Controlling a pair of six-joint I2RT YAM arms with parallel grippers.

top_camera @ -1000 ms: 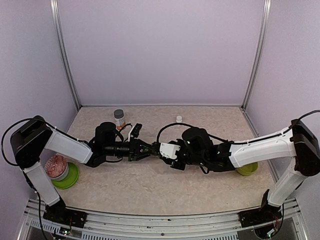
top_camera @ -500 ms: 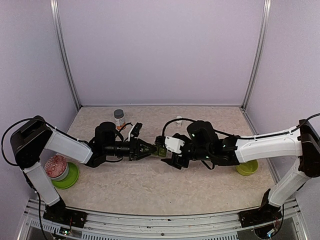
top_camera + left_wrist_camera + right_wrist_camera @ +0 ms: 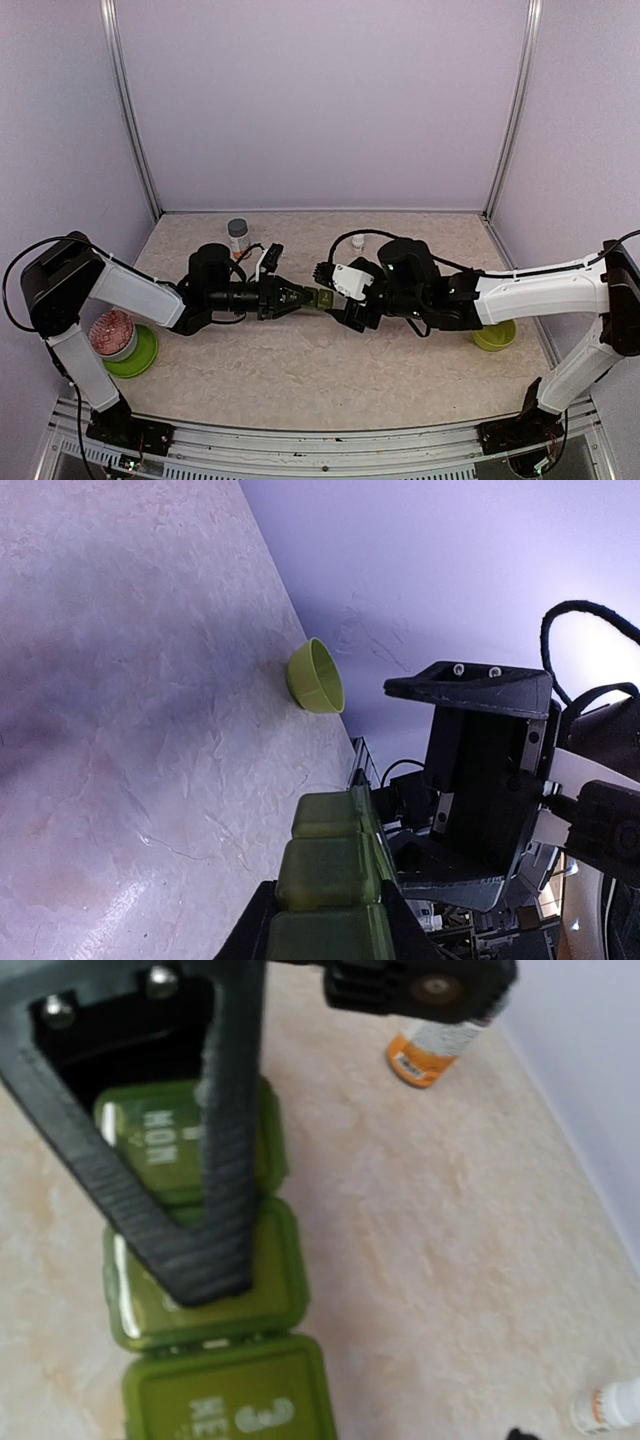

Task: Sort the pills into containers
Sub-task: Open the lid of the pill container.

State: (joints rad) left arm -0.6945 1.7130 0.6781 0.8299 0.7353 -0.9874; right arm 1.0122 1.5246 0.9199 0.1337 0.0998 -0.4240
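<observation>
The containers, a short olive-green pill box (image 3: 323,296), hang above the table's middle with my left gripper (image 3: 305,297) shut on one end. In the left wrist view the box (image 3: 330,865) sticks out from between the jaws. The right wrist view looks down on its lettered lids (image 3: 225,1400), and one ribbed left finger (image 3: 220,1190) lies across them. I cannot tell whether any lid is raised. My right gripper (image 3: 333,294) stands open just right of the box's free end, not touching it. No loose pills show.
A grey-capped orange-label bottle (image 3: 237,235) and a small white bottle (image 3: 358,240) stand near the back wall. A lime bowl (image 3: 140,352) holding a round tub of red-and-white contents (image 3: 112,334) sits front left. Another lime bowl (image 3: 495,338) is under the right forearm.
My right gripper has opened and pulled back a little to the right, away from the pill box's end. The left gripper and the box have stayed put.
</observation>
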